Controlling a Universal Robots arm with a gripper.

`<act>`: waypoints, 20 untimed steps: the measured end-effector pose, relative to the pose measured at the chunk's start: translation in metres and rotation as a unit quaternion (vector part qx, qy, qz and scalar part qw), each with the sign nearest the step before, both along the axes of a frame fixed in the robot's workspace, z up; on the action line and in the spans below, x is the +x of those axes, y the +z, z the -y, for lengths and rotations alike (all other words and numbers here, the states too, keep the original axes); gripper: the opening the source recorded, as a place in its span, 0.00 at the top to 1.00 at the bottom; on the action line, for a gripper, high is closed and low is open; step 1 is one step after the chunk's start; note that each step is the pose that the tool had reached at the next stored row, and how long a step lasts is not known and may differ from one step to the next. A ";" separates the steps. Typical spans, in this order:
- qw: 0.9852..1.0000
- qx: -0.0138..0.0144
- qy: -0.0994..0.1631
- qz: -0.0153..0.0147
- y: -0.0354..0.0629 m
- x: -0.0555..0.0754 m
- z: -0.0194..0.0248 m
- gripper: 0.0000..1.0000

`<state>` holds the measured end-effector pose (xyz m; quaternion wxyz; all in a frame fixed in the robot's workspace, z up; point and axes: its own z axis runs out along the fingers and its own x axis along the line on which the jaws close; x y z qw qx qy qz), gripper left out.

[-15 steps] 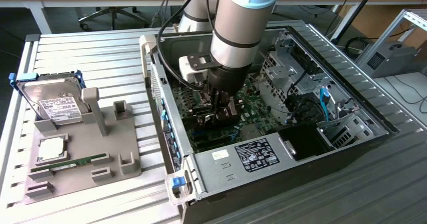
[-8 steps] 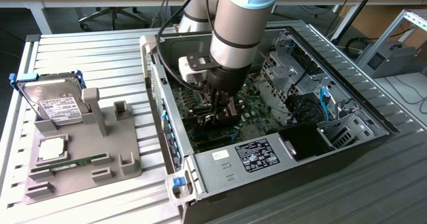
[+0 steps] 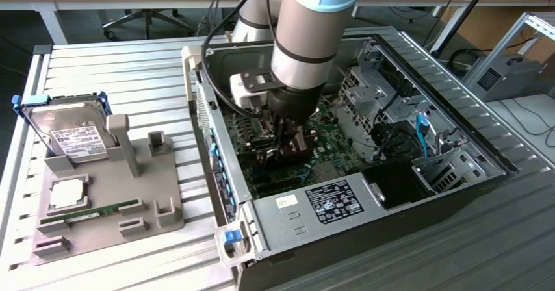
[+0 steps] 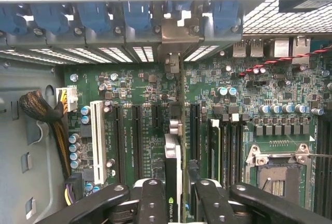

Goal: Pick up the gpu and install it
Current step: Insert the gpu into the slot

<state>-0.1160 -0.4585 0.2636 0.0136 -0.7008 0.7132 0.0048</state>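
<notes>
Wrist view: gripper [image 4: 175, 193] with fingers [image 4: 151, 198] clamped on the gpu [image 4: 174, 156], held edge-on.
Gpu: stands upright over the motherboard [image 4: 140, 86] among the expansion slots; its silver bracket [image 4: 174, 37] sits at the rear slot wall, between blue clips [image 4: 137, 14].
Exterior view: arm [image 3: 308, 37] reaches down into the open case [image 3: 451, 96]; gripper [image 3: 282, 145] low over the board.
Stand [image 3: 113, 193]: on the exterior view's left, well apart from the case, holding a hard drive [image 3: 74, 132] and a RAM stick [image 3: 87, 212].
</notes>
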 end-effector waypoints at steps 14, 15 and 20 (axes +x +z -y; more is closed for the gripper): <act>1.000 0.000 0.000 0.000 -0.0002 -0.001 0.0000 0.73; 1.000 0.000 0.000 0.000 -0.0002 -0.001 0.0000 0.73; 1.000 0.000 0.000 0.000 -0.0002 -0.001 0.0001 0.73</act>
